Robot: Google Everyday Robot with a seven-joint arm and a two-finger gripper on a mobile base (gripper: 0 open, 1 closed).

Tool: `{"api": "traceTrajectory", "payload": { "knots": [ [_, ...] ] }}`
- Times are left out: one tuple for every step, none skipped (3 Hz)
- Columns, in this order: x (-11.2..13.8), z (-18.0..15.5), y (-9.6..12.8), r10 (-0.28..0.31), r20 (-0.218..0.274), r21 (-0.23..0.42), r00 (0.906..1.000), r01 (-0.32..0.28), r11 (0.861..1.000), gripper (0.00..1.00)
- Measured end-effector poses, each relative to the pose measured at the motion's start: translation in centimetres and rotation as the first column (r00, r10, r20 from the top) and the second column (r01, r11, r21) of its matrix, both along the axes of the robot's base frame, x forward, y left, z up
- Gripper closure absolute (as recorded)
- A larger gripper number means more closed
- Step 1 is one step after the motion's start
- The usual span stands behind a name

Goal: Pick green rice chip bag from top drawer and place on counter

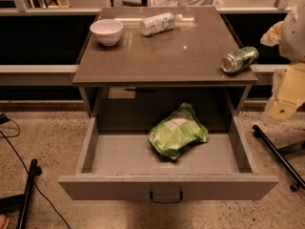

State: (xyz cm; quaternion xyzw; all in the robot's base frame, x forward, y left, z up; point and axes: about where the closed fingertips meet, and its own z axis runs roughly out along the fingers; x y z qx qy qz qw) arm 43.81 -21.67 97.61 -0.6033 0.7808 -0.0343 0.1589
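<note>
text: none legible; green rice chip bag label unreadable | gripper: at right edge

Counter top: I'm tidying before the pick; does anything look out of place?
The green can lies on its side at the right edge of the counter; the bottle lies flat too. No spill shows. The claw hangs right of the can.

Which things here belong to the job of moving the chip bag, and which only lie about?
For the job: green rice chip bag, lying in the open top drawer; counter; gripper, at the right edge of the view.
Lying about: white bowl, white-labelled bottle, green drink can, all on the counter.
</note>
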Motion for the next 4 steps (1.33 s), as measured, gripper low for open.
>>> {"api": "traceTrajectory", "payload": {
  "knots": [
    [0.0, 0.0, 0.0, 0.000, 0.000, 0.000, 1.0000, 0.000, 1.000, 0.00],
    [0.7, -1.9, 0.6, 0.019, -0.017, 0.015, 0.9997, -0.018, 1.000, 0.00],
    [1.4, -8.6, 3.7, 0.147, -0.057, 0.075, 0.9875, -0.142, 0.987, 0.00],
    [0.5, -17.1, 8.8, 0.336, -0.083, 0.123, 0.9384, -0.324, 0.938, 0.00]
  ]
}}
